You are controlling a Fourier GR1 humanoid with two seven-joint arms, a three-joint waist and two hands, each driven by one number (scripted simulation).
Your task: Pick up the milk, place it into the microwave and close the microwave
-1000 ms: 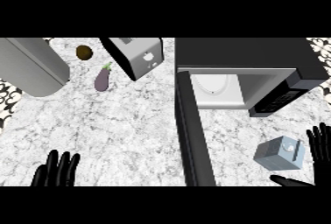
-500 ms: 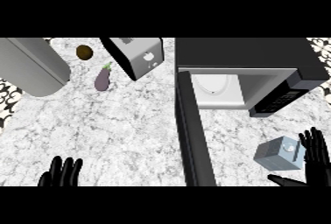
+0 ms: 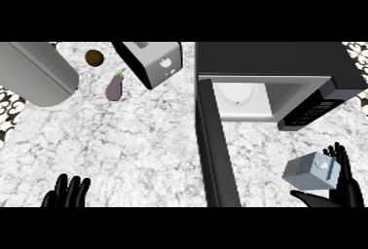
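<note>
Near the right edge of the table [image 3: 144, 141], the right robot hand [image 3: 343, 187] spreads wide beside the milk [image 3: 311, 171], not yet gripping. Closing off-centre could tip it; the microwave [image 3: 269, 80] door [image 3: 215, 146] stands close left.

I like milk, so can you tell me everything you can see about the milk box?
The milk is a small grey-blue carton with a round white cap on top. It looks like cardboard. It sits tilted on the marble counter, in front of the open microwave and right of its swung-out door. The right hand is open right beside it, fingers along its right side and thumb below it, not yet curled round it.
</note>
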